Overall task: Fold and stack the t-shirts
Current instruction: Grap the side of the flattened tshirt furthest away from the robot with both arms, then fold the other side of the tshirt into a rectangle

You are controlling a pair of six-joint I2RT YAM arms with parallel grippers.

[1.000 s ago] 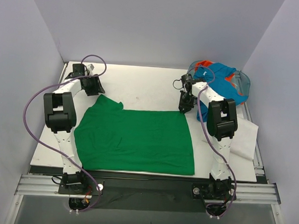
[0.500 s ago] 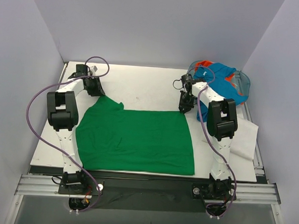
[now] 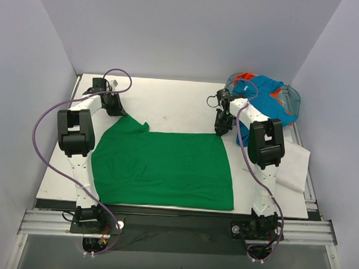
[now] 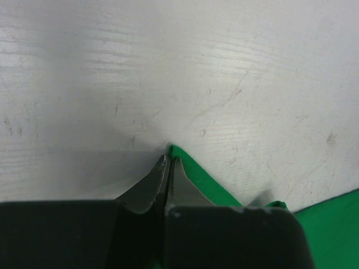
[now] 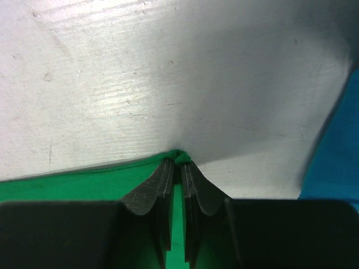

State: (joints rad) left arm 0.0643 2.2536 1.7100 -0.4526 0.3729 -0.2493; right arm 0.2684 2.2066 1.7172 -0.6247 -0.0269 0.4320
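Green t-shirt (image 3: 166, 166) (image 4: 331, 230) (image 5: 67, 188), look: bright, plain, soft cotton; lies flat as a rough rectangle. Far edge mostly straight, with a raised peak of cloth at the far left corner. Surface smooth, few creases.

Green t-shirt, place: spread on the white table (image 3: 169, 101), reaching from both gripper tips back toward the arm bases. Each far corner sits at a gripper tip.

Left gripper (image 3: 118, 112) (image 4: 168, 159): fingers pressed together, nipping the pointed far left corner. In the wrist view a tip of green pokes out just past the fingertips.

Right gripper (image 3: 219, 131) (image 5: 179, 162): fingers nearly closed, only a thin slit between them, pinching the far right corner. A small green nub shows at the tips, with cloth running off to their left.

Turquoise t-shirt (image 3: 267, 99) (image 5: 336, 151): crumpled heap to the right of and beyond the right gripper, apart from it.

Orange-red t-shirt (image 3: 246, 76): only slivers show, at the heap's far edge and under the turquoise.

White sheet (image 3: 294, 166): flat, to the right of the right arm, nearer the bases than its gripper.

Purple cables (image 3: 39, 146): looped along each arm.

Count, shirts: three; one green, one turquoise, one orange-red.

Count, grippers: two, both gripping the green one.

Count, white sheets: one.
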